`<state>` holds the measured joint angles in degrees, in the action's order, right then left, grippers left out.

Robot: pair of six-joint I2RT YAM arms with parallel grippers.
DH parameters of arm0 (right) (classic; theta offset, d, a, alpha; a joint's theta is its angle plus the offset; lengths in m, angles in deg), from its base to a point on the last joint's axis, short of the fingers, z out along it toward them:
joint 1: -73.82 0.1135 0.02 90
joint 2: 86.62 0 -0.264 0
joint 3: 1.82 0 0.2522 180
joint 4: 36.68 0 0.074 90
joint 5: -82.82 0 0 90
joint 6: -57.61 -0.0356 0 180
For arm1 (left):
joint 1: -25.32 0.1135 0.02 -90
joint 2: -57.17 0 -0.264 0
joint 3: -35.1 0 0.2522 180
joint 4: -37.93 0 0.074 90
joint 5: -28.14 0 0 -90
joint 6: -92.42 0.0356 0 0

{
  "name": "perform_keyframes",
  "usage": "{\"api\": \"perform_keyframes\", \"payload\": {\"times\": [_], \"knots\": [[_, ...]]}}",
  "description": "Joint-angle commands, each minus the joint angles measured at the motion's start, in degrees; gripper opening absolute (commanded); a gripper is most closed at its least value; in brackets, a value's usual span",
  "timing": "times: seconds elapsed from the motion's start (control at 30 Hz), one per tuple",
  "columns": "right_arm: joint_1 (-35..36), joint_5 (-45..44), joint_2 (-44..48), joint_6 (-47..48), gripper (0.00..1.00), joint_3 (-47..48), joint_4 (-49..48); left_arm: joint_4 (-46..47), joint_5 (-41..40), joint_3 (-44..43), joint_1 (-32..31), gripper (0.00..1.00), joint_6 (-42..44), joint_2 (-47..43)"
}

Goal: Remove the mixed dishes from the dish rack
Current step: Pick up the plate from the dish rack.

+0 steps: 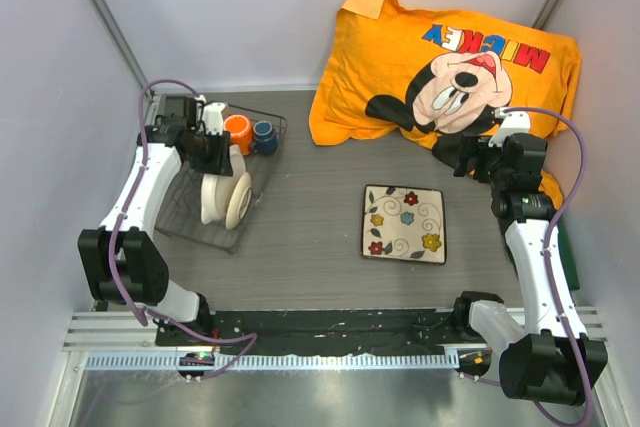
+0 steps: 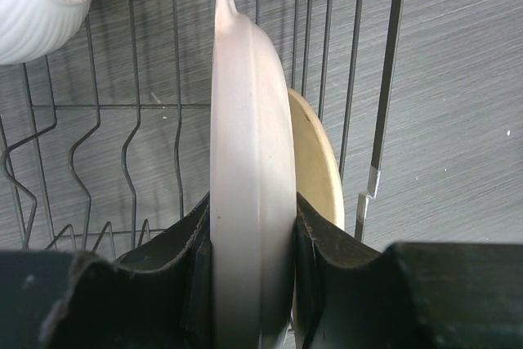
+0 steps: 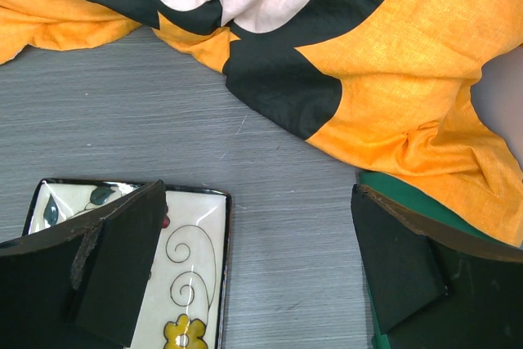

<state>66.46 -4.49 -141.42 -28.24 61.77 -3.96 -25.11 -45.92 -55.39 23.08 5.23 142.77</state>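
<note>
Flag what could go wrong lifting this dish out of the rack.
The left end effector pinches the white dish by its rim only; it may swing or slip. The cream dish stands close beside it and could topple. Wires of the rack are close; the rim may snag.

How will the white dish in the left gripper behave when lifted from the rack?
The white dish looks like glazed ceramic: probably stiff, fairly heavy and slippery in the left gripper. Gripped on edge, it may swing once clear of the dish rack. The cream dish stands close beside it, so a knock could chip either.
</note>
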Motion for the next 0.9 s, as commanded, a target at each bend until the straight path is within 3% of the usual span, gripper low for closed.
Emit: {"api": "perform_keyframes", "payload": {"times": [0.0,0.47,0.87], "knots": [[-0.3,0.6,0.1,0.3,0.99,1.9,-0.9,7.9,2.2,-6.1,0.2,0.0,2.6,-2.9],[-0.3,0.6,-0.1,0.5,1.0,1.9,-0.7,8.9,8.5,-4.2,0.3,0.0,6.7,1.6],[-0.3,0.6,-0.1,0.6,1.0,1.9,-0.6,8.9,6.4,-5.1,0.2,0.0,9.9,-0.6]]}}
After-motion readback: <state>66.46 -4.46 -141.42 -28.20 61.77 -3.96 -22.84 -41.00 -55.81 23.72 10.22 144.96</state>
